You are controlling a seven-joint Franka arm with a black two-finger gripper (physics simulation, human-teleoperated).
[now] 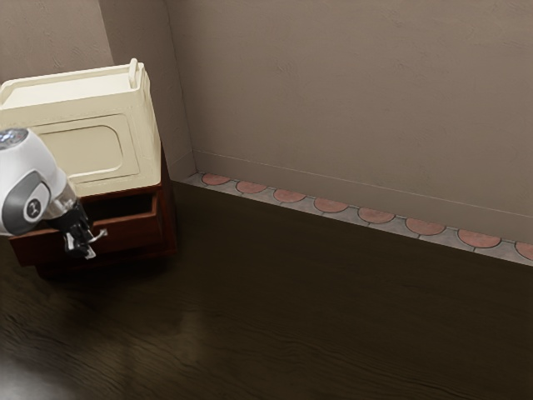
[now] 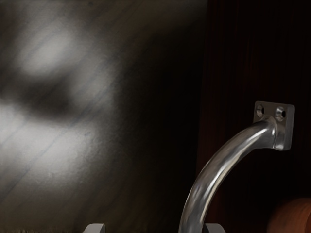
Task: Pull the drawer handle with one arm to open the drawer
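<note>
Exterior view: dim overall, wall (image 1: 350,92) in flat, even light, cream box (image 1: 83,125) the largest bright area. Dark wood surface (image 1: 291,308) falls near black mid-view, pale glare at lower left. Inside of drawer (image 1: 133,232) in deep shadow. Wrist view: high contrast, broad milky glare patches on the wood, thin hard highlights along the metal handle (image 2: 214,172), drawer front almost black. Light direction: can't tell.

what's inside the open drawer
Inside the drawer, only a dark hollow shows, too shadowed to make out any contents. The cream box above and the arm in front cover the rest.
</note>
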